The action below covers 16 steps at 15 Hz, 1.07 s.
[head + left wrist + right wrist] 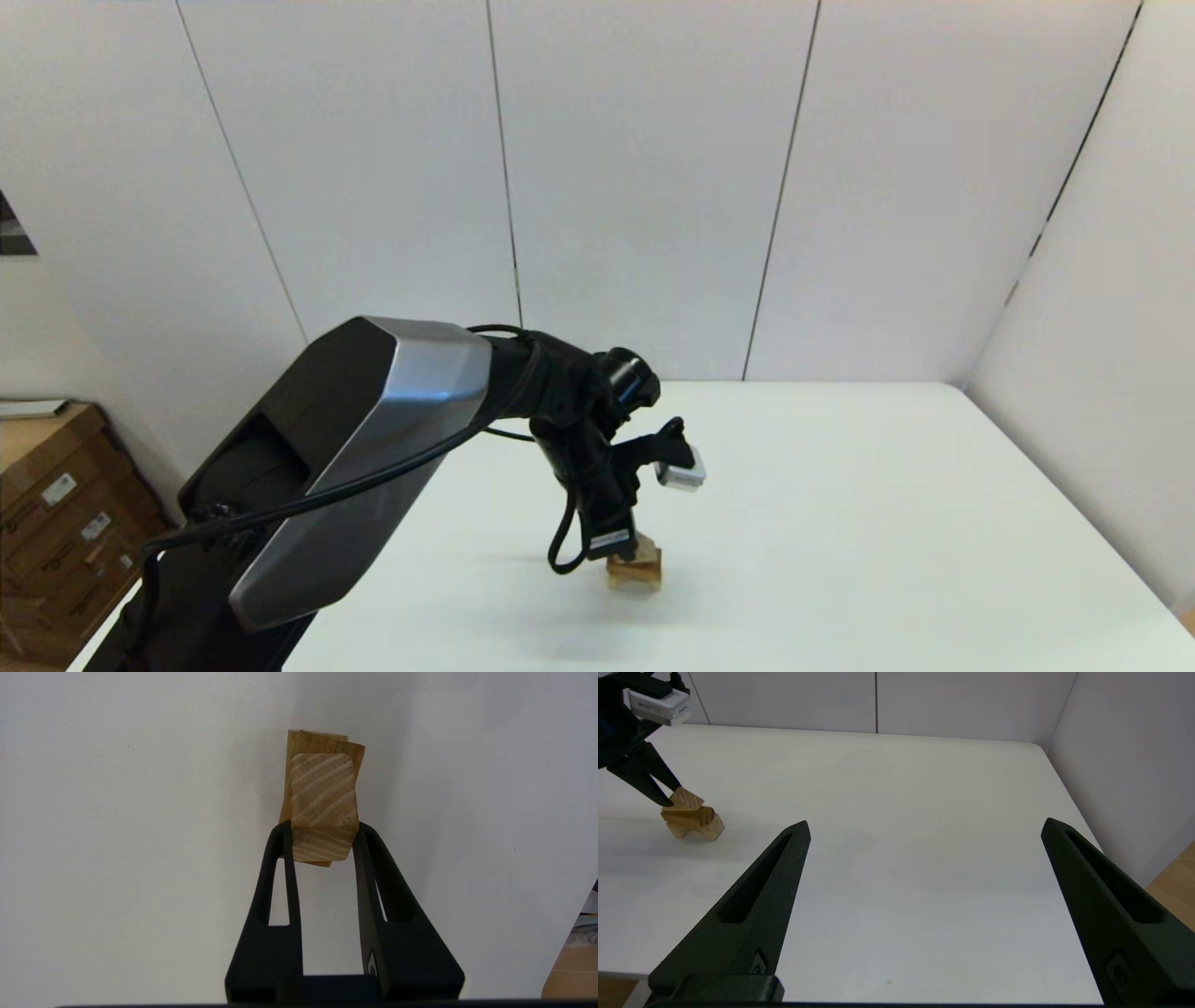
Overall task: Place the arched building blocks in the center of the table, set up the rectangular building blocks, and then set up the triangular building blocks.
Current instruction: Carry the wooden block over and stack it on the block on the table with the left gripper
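Background: white panelled wall (635, 187) with thin dark vertical seams, a second panelled wall (1102, 373) meeting it at the right corner. Stacked brown cardboard boxes (56, 523) with white labels at lower left, beside the wall. Dark framed edge (14, 229) at far left.

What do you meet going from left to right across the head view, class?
Cardboard boxes → left arm's silver-and-black housing → left gripper on the block stack → bare white table.

Stacked mid-table (840, 523): arched block (697, 830) lowest, rectangular block (689, 815) across it, triangular wedge (322, 793) on top
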Motion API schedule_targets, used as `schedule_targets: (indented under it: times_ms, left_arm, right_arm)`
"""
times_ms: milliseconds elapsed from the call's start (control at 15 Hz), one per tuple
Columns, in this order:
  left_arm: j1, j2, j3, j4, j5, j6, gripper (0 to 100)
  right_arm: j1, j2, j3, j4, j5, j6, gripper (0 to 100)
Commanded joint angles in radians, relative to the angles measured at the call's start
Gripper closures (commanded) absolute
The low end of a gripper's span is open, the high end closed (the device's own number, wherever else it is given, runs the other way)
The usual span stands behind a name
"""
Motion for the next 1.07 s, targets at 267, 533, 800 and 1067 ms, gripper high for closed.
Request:
schedule_targets:
  times_ms: [267,533,800,1067]
  left_arm:
    - [-0.003,0.012,0.003,0.005,-0.002,0.0,100]
    - [-0.003,0.018,0.002,-0.001,-0.002,0.0,100]
    - [-0.003,0.015,0.002,0.005,-0.002,-0.003,0]
    - [-0.003,0.017,0.0,-0.006,0.0,-0.006,0]
  right_arm:
    - [0.0,0.0,-0.001,0.001,0.0,-0.001,0]
    - [0.0,0.0,0.001,0.001,0.0,-0.001,0]
    - [0.0,0.001,-0.001,0.001,0.0,-0.001,0]
    - [0.0,0.001,0.001,0.001,0.0,-0.001,0]
